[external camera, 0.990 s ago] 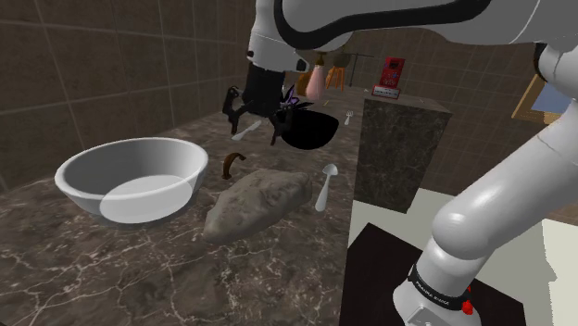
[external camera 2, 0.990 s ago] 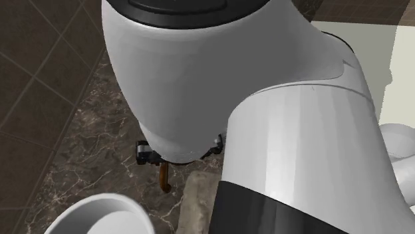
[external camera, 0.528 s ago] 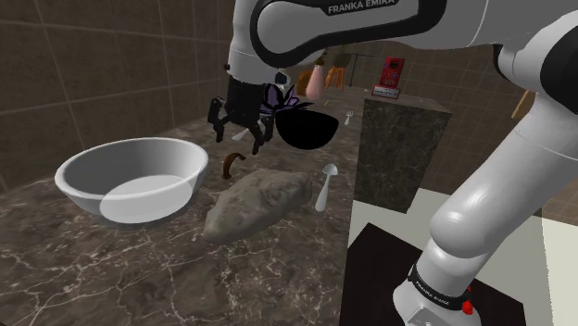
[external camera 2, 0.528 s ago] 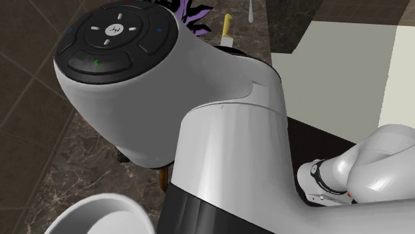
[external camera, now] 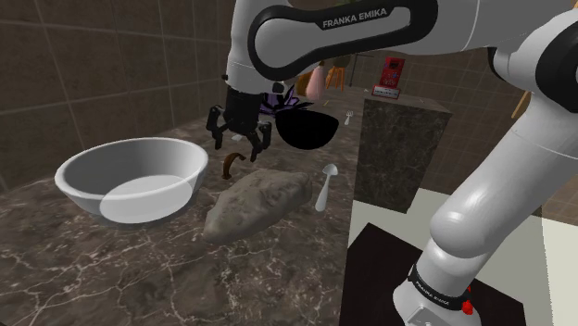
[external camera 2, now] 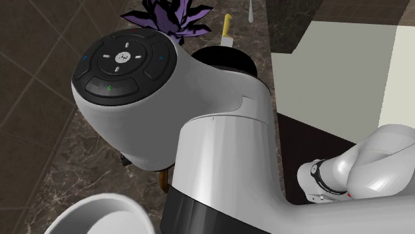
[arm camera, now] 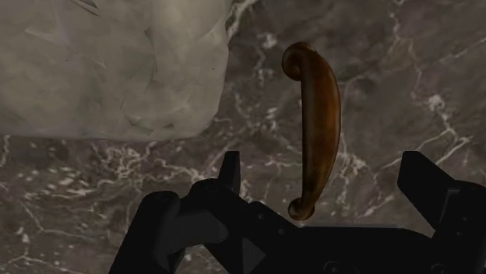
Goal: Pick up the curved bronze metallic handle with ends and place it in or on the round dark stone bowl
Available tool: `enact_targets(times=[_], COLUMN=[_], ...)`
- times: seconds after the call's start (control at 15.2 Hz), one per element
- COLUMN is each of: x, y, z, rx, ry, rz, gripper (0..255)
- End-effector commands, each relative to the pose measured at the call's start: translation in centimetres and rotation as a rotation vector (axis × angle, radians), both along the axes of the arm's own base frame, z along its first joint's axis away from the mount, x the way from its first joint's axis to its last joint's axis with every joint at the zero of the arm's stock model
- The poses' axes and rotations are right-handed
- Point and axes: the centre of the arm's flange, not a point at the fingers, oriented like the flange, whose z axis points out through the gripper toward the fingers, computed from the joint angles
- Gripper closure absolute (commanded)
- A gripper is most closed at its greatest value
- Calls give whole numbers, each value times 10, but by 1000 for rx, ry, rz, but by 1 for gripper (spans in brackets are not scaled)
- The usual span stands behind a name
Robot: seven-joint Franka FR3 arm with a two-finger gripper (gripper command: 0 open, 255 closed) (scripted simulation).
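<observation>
Your pincer (external camera: 239, 148) hovers wide open, empty, over the bronze handle (arm camera: 321, 117) lying flat on the worktop (external camera: 111, 269), fingers (arm camera: 424, 180) either side so they'd close across its slim width.

Black arm cover (external camera: 357, 20): "FRANKA EMIKA", white capitals.
Arm base ring (external camera: 433, 293): small white lettering, not legible.
Red box (external camera: 393, 74): markings not legible.

Bronze handle (arm camera: 318, 124) lies between the parted pincer (arm camera: 323, 165).
</observation>
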Motion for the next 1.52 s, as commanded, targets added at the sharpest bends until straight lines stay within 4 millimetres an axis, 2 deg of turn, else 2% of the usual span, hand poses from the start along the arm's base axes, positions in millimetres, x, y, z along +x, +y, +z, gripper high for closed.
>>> enact_targets(times=[0.0,0.13,0.2,0.79,1.45], x=[0,0,0,0,0], y=[0,0,0,0,0], z=[0,0,0,0,53], rx=[0,0,0,0,0], ry=[0,0,0,0,0], rz=[0,0,0,0,0], gripper=[0,0,255,255,255])
